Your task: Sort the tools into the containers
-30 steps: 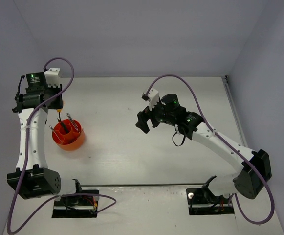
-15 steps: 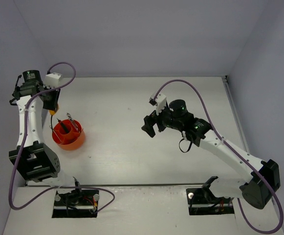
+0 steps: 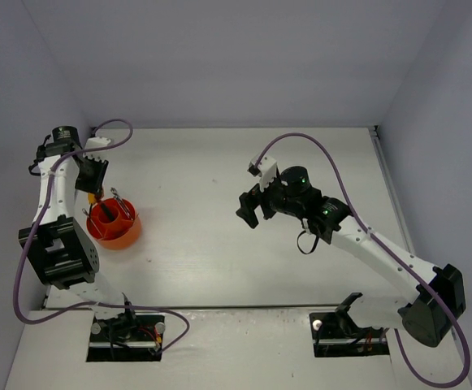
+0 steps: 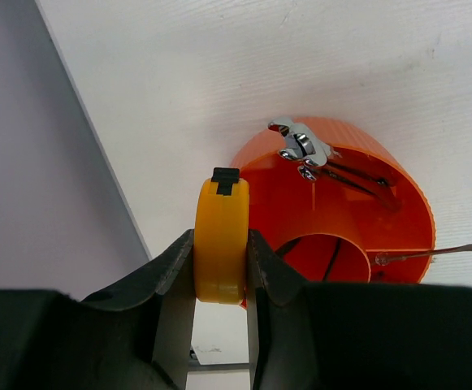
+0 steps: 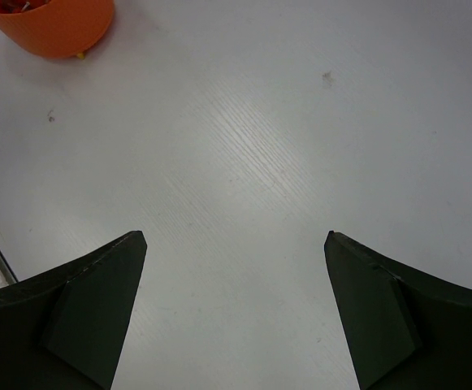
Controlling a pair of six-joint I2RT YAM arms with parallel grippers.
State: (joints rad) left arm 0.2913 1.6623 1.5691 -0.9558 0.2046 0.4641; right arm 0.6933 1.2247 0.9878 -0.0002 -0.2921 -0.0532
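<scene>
Left wrist view: the left fingers (image 4: 175, 280) pinch a small yellow tape measure (image 4: 220, 244) across its two flat faces. It stands on edge between them with its black tab uppermost. It hangs over the left rim of the round orange tub (image 4: 357, 134), beside the open centre rather than over the far pocket where the silver wrenches (image 4: 305, 146) lean. A screwdriver (image 4: 430, 253) pokes out over the right rim.

The tape measure looks like a hard, smooth plastic case, compact and probably weighty for its size. It is stiff enough to squeeze firmly but could slip along the flat faces, so the present hold across the faces, near the middle, seems right.

In the top view the left arm (image 3: 50, 191) reaches up the left side of the worktop (image 3: 195, 162) and bends back, its wrist tipped down at the tub's far side. The right arm (image 3: 357, 240) stretches over the middle, well apart from the tub. The right fingers (image 5: 89, 309) are spread wide and hold nothing.
</scene>
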